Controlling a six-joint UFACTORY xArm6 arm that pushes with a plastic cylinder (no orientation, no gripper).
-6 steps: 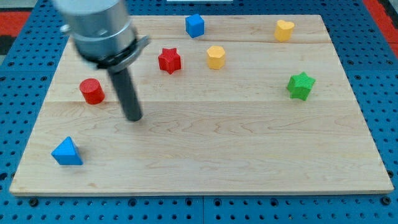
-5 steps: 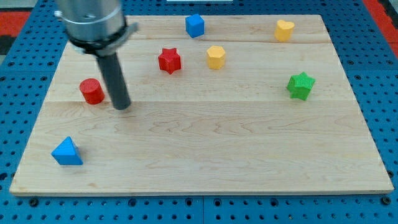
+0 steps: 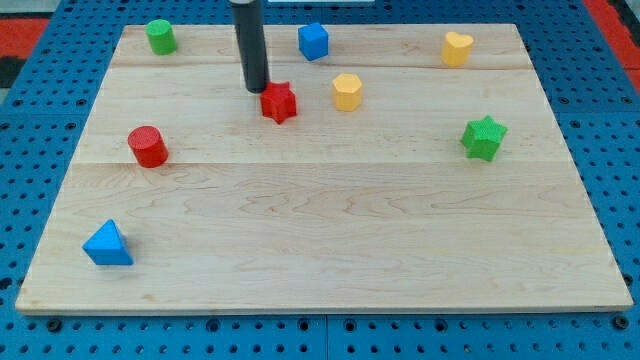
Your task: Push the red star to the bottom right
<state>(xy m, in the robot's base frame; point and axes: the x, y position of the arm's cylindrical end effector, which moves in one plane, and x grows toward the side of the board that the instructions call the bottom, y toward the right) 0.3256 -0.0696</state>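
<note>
The red star (image 3: 280,102) lies on the wooden board (image 3: 320,230) in its upper middle-left part. My tip (image 3: 257,88) is at the star's upper left edge, touching it or nearly so. The rod rises straight up out of the view's top.
A yellow hexagon block (image 3: 347,91) sits just right of the star. A blue cube (image 3: 313,40) is above it. A yellow heart (image 3: 457,48) is at the top right, a green star (image 3: 484,137) at the right, a red cylinder (image 3: 148,146) at the left, a green cylinder (image 3: 159,36) at the top left, a blue triangle (image 3: 107,245) at the bottom left.
My tip has moved from beside the red cylinder up and to the right, to the red star's upper left. The star has shifted slightly right and down. The green cylinder is now uncovered.
</note>
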